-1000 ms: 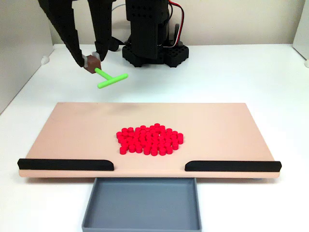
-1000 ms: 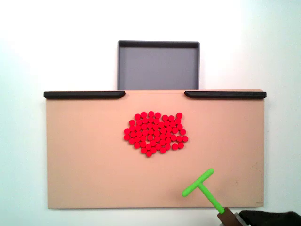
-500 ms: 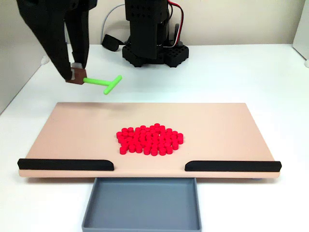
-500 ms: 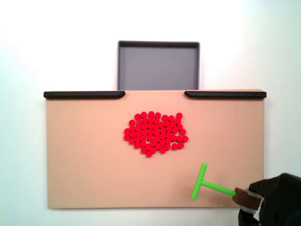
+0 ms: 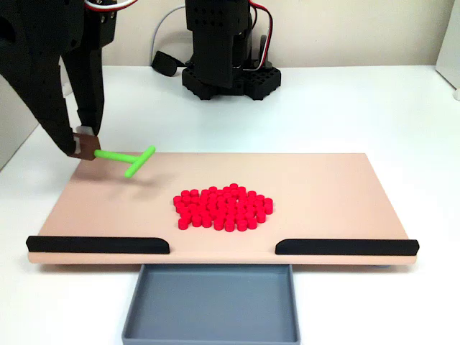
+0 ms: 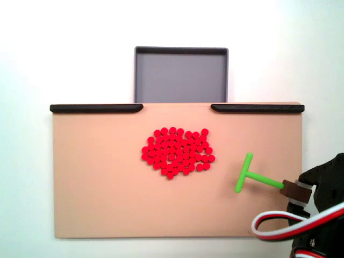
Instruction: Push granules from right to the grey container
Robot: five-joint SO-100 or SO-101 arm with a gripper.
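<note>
The granules (image 5: pixel 223 208) lie in one tight red patch at the middle of the beige board (image 5: pixel 338 187), also seen from above as granules (image 6: pixel 176 153) on the board (image 6: pixel 97 183). The grey container (image 5: pixel 210 305) sits below the board's front gap; from above the container (image 6: pixel 181 75) lies at the top. My gripper (image 5: pixel 85 144) is shut on the brown handle of a green T-shaped stick (image 5: pixel 128 159) above the board's left rear part. From above, the gripper (image 6: pixel 299 192) holds the stick (image 6: pixel 251 174) to the right of the granules, its crossbar a short way off them.
Two black strips (image 5: pixel 97 244) (image 5: pixel 345 246) line the board's front edge, with a gap between them over the container. The arm's black base (image 5: pixel 228 72) stands behind the board. A red and white cable (image 6: pixel 285 221) loops by the gripper.
The gripper has carried the green stick down and forward from behind the board. The crossbar now hangs low over the board, level with the granules and closer to them. The granules have not moved.
</note>
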